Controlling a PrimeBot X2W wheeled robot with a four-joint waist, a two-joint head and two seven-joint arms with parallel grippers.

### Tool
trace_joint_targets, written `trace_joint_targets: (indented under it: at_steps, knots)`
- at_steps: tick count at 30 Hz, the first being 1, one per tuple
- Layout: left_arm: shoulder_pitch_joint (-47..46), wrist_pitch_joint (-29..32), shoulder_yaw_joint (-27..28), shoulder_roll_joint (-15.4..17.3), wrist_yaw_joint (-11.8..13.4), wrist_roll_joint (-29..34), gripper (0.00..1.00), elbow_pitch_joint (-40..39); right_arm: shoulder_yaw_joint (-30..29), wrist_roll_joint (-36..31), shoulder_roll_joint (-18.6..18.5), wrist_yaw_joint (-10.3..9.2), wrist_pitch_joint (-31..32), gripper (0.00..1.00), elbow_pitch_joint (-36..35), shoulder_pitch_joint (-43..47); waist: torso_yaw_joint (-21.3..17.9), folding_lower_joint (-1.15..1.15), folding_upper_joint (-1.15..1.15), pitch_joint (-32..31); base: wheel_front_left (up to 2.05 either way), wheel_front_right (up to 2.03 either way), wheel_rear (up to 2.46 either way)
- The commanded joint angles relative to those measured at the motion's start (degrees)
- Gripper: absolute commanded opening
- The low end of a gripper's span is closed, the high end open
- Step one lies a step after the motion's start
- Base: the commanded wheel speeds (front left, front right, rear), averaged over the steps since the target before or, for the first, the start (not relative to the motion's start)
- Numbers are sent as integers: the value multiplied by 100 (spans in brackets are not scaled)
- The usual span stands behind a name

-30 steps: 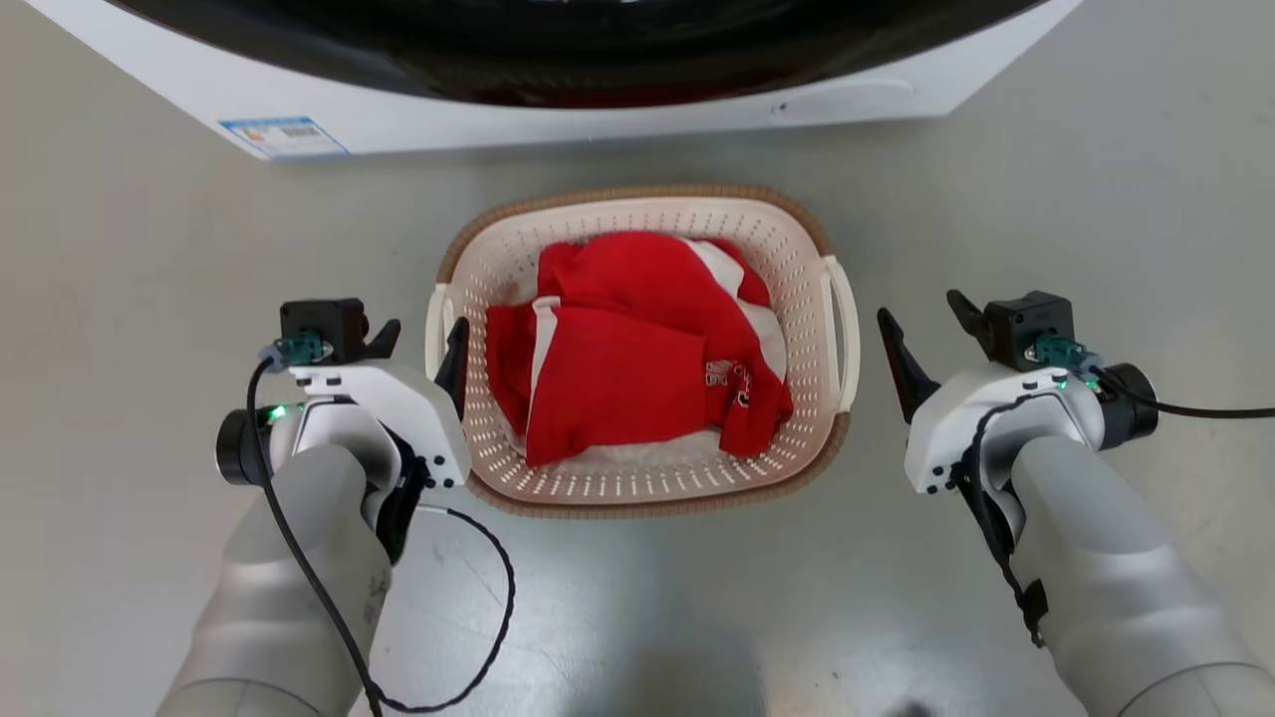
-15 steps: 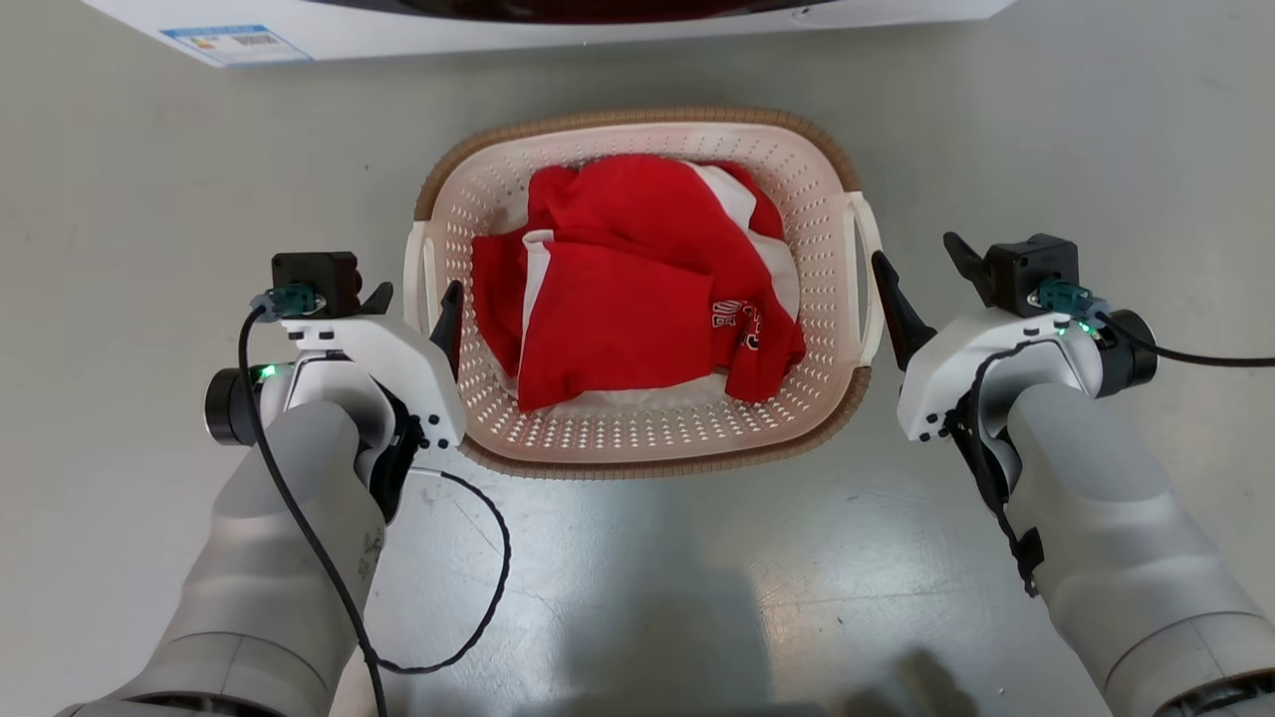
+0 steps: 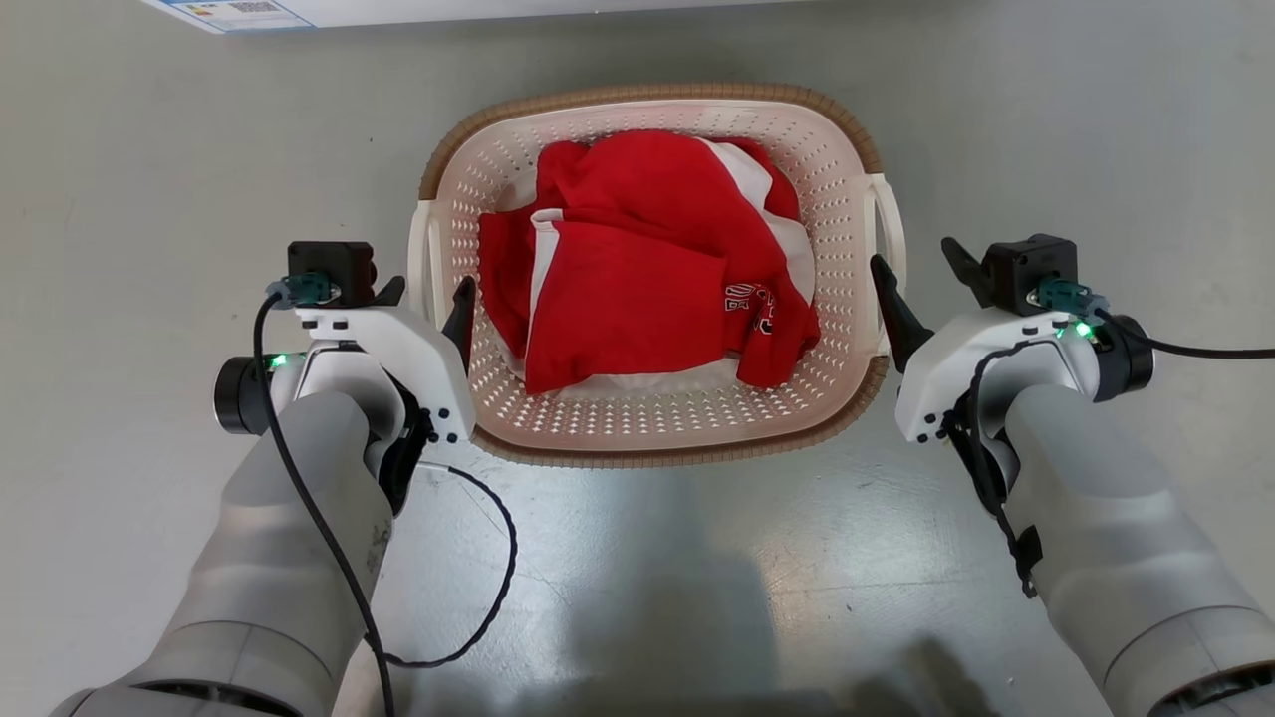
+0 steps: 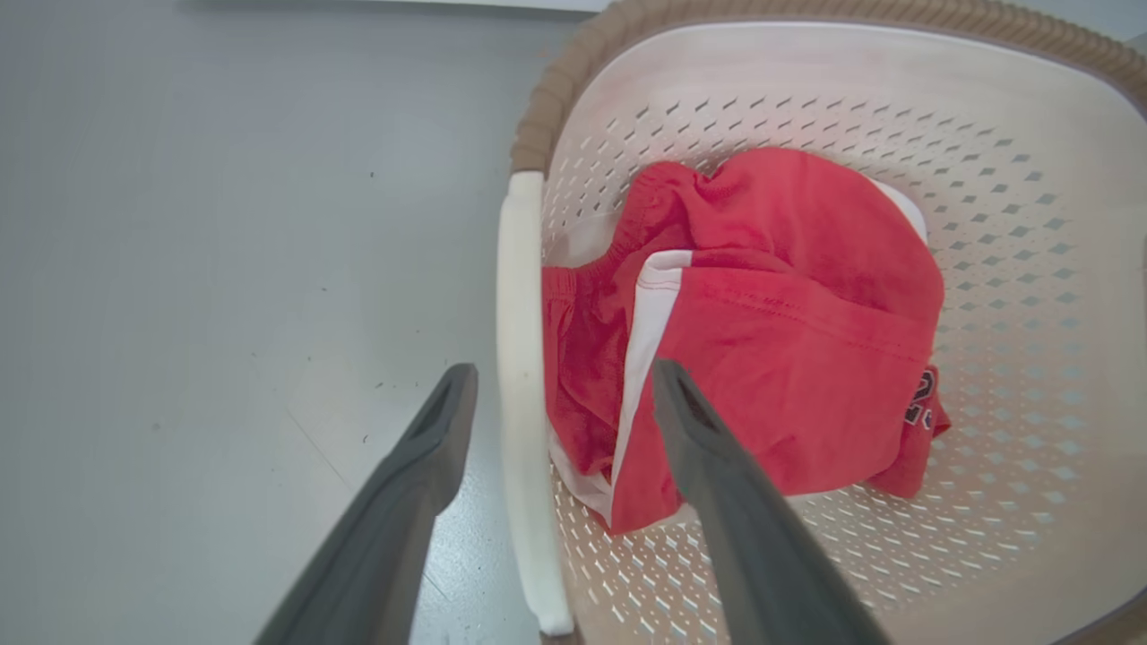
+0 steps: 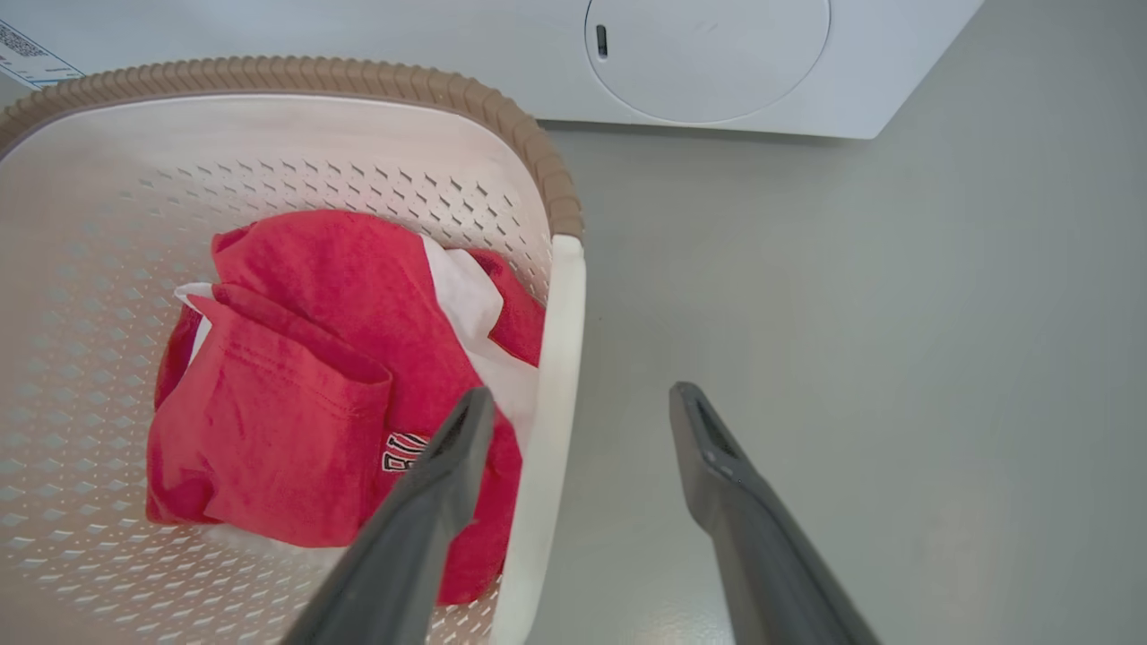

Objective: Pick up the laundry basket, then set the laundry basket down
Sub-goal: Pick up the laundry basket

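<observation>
Because the head camera looks almost straight down, the washing machine (image 3: 448, 8) is cut to a white strip with a blue-edged label at the top edge. The right wrist view shows more of its white front and a round panel.

The laundry basket (image 3: 652, 438) sits on the floor (image 3: 149, 199) between the two arms, in front of the machine. A red garment (image 3: 637, 299) with white trim hides most of its bottom. The dark lettering on the cloth is too small to read, and something white peeks out beneath it that I cannot identify.

The left fingers (image 4: 421, 466) stand wide apart, one outside the left handle (image 4: 520, 358) and one over the clothes inside. The right fingers (image 5: 726, 484) are equally wide, astride the right handle (image 5: 551, 403). Whether any finger touches a handle cannot be told.

Both forearms run off the bottom edge. A black cable (image 3: 488, 597) loops below the left wrist. The floor is smooth pale grey, faintly scuffed, with a soft shadow near the bottom.
</observation>
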Motion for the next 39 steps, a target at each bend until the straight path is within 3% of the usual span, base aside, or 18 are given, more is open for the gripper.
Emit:
trace_joint_targets:
  at_steps: [1, 13, 39]
  knots:
    - [-28, -9, 51, 163, -33, -48, 100, -18, 147, 100, 124, 34, -79, 100, 31, 95, 14, 0, 0, 17, 0, 0, 0]
    - [-244, 344, -220, 157, -34, -5, 100, 26, 563, 708, 125, 34, 246, 100, 249, -201, 53, -1, 0, 130, 0, 0, 0]
    - [-450, 634, -515, 213, 42, -12, 100, 51, 1079, 1221, 126, 34, 324, 100, 467, -375, -22, -1, 0, 222, 0, 0, 0]
